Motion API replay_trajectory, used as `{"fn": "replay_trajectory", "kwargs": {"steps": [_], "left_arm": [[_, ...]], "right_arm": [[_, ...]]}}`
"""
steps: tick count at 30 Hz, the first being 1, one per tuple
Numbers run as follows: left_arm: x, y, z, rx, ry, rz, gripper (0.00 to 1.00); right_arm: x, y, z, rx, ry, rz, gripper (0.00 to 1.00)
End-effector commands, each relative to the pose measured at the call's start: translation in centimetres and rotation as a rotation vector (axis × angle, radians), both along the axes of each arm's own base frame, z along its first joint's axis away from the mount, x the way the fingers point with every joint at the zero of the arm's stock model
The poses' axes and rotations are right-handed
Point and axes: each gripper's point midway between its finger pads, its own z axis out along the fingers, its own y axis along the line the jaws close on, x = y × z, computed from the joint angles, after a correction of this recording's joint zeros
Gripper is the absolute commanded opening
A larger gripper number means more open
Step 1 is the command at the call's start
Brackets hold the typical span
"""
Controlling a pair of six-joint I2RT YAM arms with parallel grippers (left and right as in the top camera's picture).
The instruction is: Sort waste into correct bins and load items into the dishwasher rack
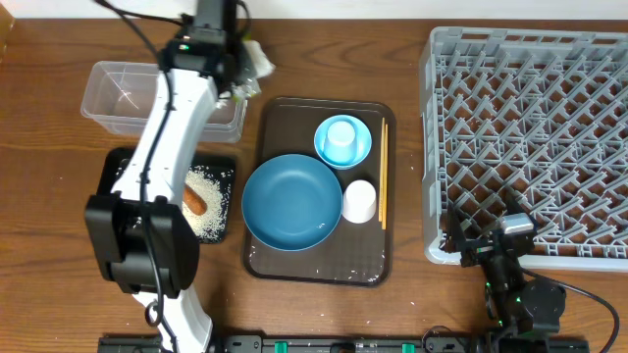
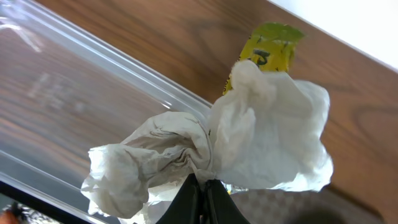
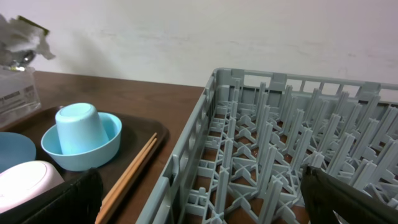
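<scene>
My left gripper point(image 2: 200, 198) is clamped on a crumpled white paper wad point(image 2: 261, 137) at the rim of the clear rectangular plastic tub point(image 2: 81, 87).
A yellow-green wrapper point(image 2: 268, 48) pokes up behind the wad, printed with one dark character, perhaps a 3; I can't read more. My right gripper point(image 3: 205, 190) has its jaws wide apart and empty, beside the grey pegged plastic rack point(image 3: 280, 130).
</scene>
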Motion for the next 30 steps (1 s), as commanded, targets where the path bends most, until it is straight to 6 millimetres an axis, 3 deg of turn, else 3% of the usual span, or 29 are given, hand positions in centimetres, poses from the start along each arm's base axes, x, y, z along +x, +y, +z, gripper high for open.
{"fn": "replay_trajectory", "kwargs": {"steps": [1,8,14,16,18,19,30], "left_arm": [[0.2,3.0,0.2,0.002,-0.011,0.086,0.06],[-0.2,8.1,-0.7,0.001,0.015,0.215,0.06],[-1.0,10.4,-1.8,0.003,0.059,0.261,0.10],[-1.2,10.7,-1.9,0.003,0.063,0.268,0.21],[-1.2,10.9,-1.9,0.004,0.065,0.271,0.46],[-1.3,10.9,-1.9,0.004,0.066,0.271,0.50],[-2.5,10.1,-1.5,-0.025,0.101,0.253,0.58]], "right_arm": [[0.0,-0.4,0.0,-0.014,-0.003,-0.016,0.99],[0.0,-0.4,0.0,-0.015,-0.004,-0.016,0.99],[0.0,-0.4,0.0,-0.015,-0.004,-0.016,0.99],[0.0,-0.4,0.0,-0.015,-0.004,-0.016,0.99],[0.0,-0.4,0.0,-0.014,-0.003,-0.016,0.99],[0.0,-0.4,0.0,-0.015,-0.004,-0.016,0.99],[0.0,-0.4,0.0,-0.015,-0.004,-0.016,0.99]]}}
